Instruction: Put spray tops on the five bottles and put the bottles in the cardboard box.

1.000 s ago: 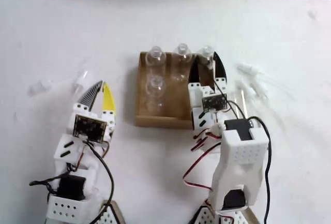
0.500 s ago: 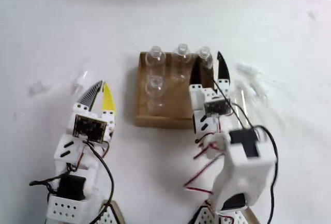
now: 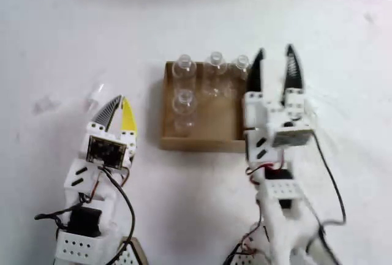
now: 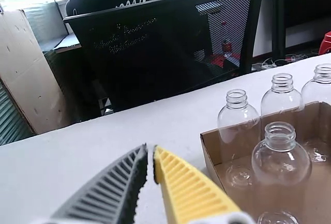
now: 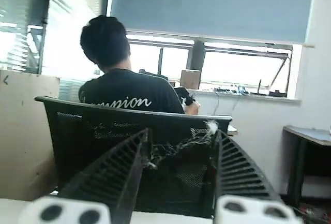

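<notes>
The cardboard box (image 3: 170, 139) sits mid-table. Three clear bottles with open necks stand along its far wall (image 3: 214, 63), and one more (image 3: 184, 101) stands nearer on the left. The left wrist view shows the same bottles (image 4: 280, 151) in the box (image 4: 211, 151). My left gripper (image 3: 118, 103) (image 4: 150, 154) rests left of the box, its grey and yellow fingers shut on nothing. A clear spray top (image 3: 95, 93) lies just beyond it. My right gripper (image 3: 274, 54) (image 5: 181, 136) is raised beside the box's right wall, open and empty.
The white table runs wide around the box. The right arm (image 3: 278, 155) stands along the box's right side over the ground there. Beyond the table's far edge are a mesh office chair (image 4: 170, 43) and a seated person.
The right arm has risen and swung right, from over the box's right edge to outside its wall, and its fingers have spread wider. The left arm has kept still.
</notes>
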Motion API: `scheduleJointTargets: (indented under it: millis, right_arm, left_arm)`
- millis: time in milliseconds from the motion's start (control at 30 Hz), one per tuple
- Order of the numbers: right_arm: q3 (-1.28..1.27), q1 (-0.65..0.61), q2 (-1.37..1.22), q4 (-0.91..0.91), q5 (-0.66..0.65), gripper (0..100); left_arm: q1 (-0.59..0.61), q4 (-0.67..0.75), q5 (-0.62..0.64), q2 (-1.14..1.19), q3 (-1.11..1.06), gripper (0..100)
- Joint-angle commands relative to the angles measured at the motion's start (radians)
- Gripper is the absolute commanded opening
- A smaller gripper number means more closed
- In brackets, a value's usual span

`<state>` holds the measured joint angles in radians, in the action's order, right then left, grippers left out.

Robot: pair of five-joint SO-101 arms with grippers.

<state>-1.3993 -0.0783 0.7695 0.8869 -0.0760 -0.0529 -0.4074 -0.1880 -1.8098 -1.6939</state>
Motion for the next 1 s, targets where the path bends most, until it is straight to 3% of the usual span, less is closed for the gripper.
scheduleJointTargets:
  millis: [0,100,167,367,467,600,867,967]
  right_arm:
    - [0.126,0.097,0.291,-0.558,0.094,16.3]
    - [0.261,0.193,0.435,-0.952,0.123,16.2]
    - [0.334,0.251,0.478,-1.109,0.121,16.2]
    - [0.405,0.331,0.404,-1.171,0.071,16.2]
    - [0.407,0.337,0.331,-1.202,-0.021,16.2]
    - [0.407,0.337,0.275,-1.440,-0.169,16.2]
    - [0.402,0.360,0.351,-1.988,-0.753,16.2]
    - [0.404,0.297,0.371,-2.022,-0.733,16.2]
  left_arm:
    - [-0.012,-0.003,-0.011,-0.007,0.002,2]
    - [-0.012,-0.003,-0.011,-0.007,0.002,2]
    - [-0.012,-0.005,-0.011,-0.007,0.002,2]
    - [-0.012,-0.011,-0.012,-0.007,0.002,2]
    - [-0.012,-0.011,-0.012,-0.007,0.002,2]
    - [-0.012,-0.011,-0.012,-0.007,0.002,2]
    - [-0.012,-0.003,-0.012,-0.007,0.002,3]
    - [-0.012,-0.003,-0.012,-0.007,0.002,3]
